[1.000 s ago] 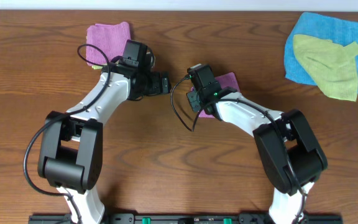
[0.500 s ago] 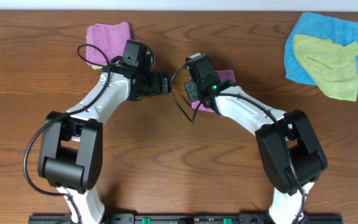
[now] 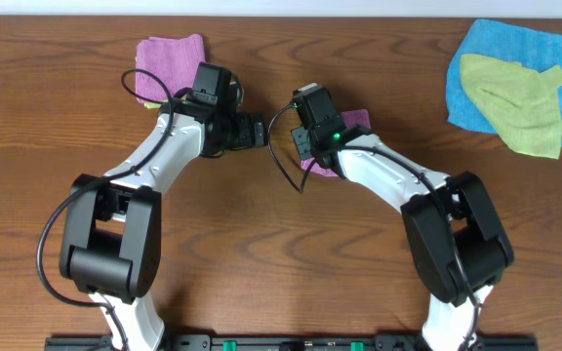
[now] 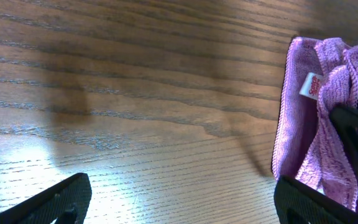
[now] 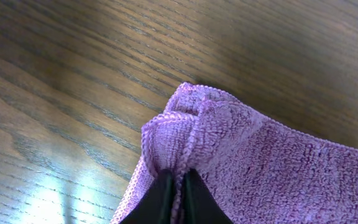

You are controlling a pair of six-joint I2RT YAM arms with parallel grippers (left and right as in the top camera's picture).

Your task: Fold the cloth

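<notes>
While right claw (image 5: 178, 177) pinches its edge, purple cloth (image 5: 260, 162) bunched, left claw (image 4: 185, 200) spread.

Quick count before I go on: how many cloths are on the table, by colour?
Purple: 2, the back-left cloth and the middle cloth
Blue: 1, the blue cloth
Yellow-green: 2, the cloth on the blue one and the cloth under the back-left purple one
Total: 5

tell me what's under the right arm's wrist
A purple-magenta microfibre cloth lies on the wooden table; the right tool pinches its bunched edge. The arm covers most of it overhead.
</notes>
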